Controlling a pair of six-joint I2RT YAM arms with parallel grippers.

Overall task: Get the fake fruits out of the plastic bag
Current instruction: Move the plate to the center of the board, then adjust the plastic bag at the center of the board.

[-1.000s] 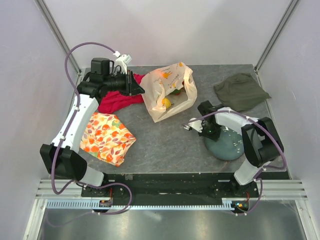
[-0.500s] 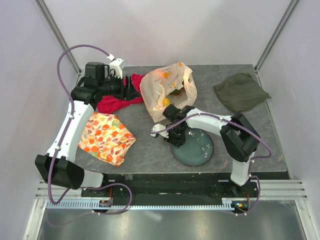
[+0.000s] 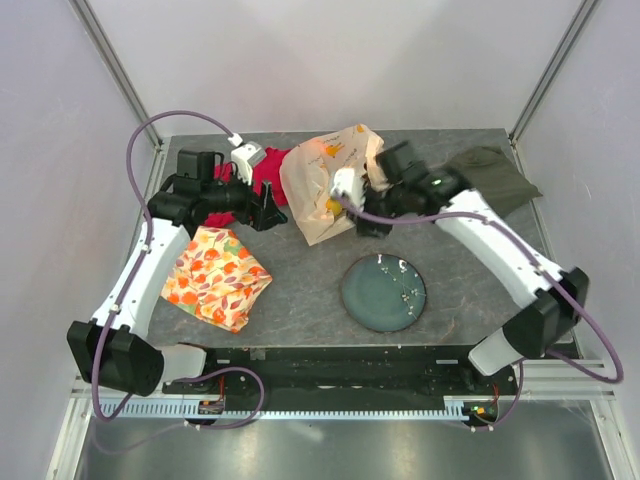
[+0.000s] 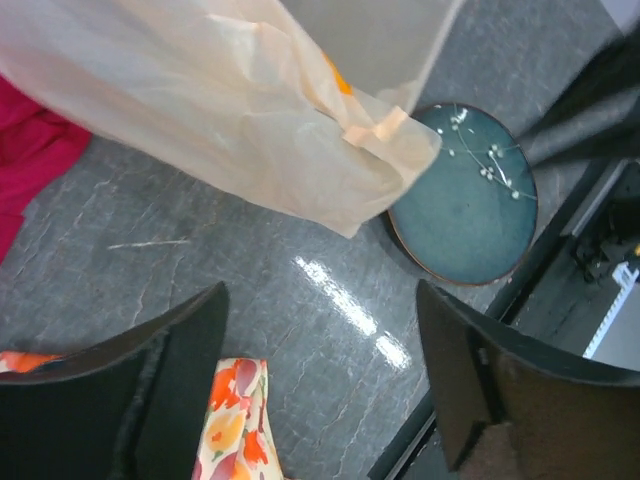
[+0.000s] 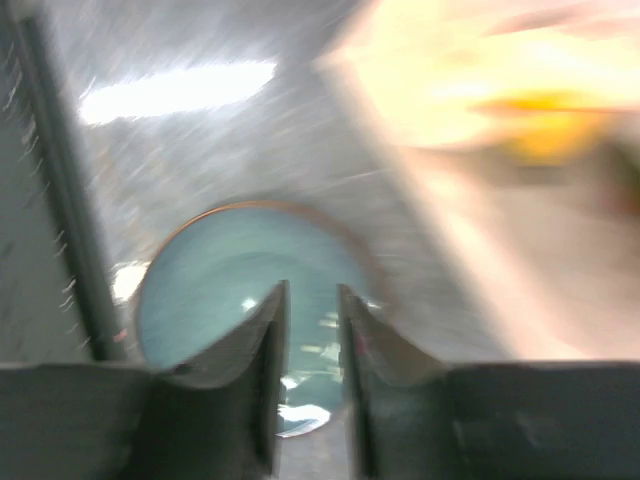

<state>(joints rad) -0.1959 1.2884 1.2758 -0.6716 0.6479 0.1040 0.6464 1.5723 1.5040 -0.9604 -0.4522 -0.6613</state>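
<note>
I have the plastic bag (image 3: pixel 333 185) lying toward the far edge of the desk (image 3: pixel 300 285), near its middle, with the fake fruits (image 3: pixel 331 205) a yellowish glow through the film. My right fingers (image 5: pixel 312 330) are nearly closed and empty — beside the bag's mouth; my left fingers (image 4: pixel 320 380) are wide apart, holding nothing. I'd pin the bag with the left, then reach in slowly. The right wrist view is blurred, so individual fruits can't be counted.

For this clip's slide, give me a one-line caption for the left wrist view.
Open left gripper hovers above table, facing the bag and plate.
</note>
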